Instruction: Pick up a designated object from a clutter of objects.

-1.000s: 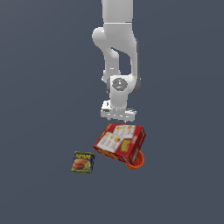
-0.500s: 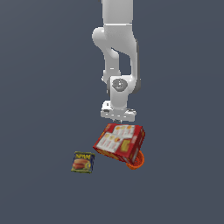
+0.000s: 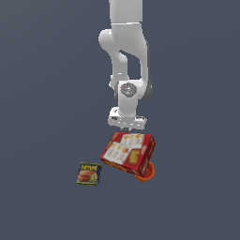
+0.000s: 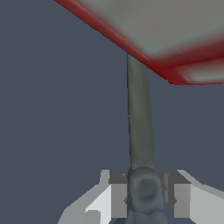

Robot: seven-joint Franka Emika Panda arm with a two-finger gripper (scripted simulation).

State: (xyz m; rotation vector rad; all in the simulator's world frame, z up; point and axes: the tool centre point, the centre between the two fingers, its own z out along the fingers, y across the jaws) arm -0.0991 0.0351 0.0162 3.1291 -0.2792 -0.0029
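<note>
In the wrist view my gripper is shut on the small scissors at the pivot. Their dark grey blades run out from between the fingers toward the edge of the red printed box. The tan-orange handles are hidden. In the exterior view the gripper hangs just above the far top edge of the red box, and the scissors are too small to make out there.
The red box leans tilted on an orange bowl, which peeks out beneath it on the exterior view's right. A small blue-yellow SPAM tin lies on the grey floor to the box's left.
</note>
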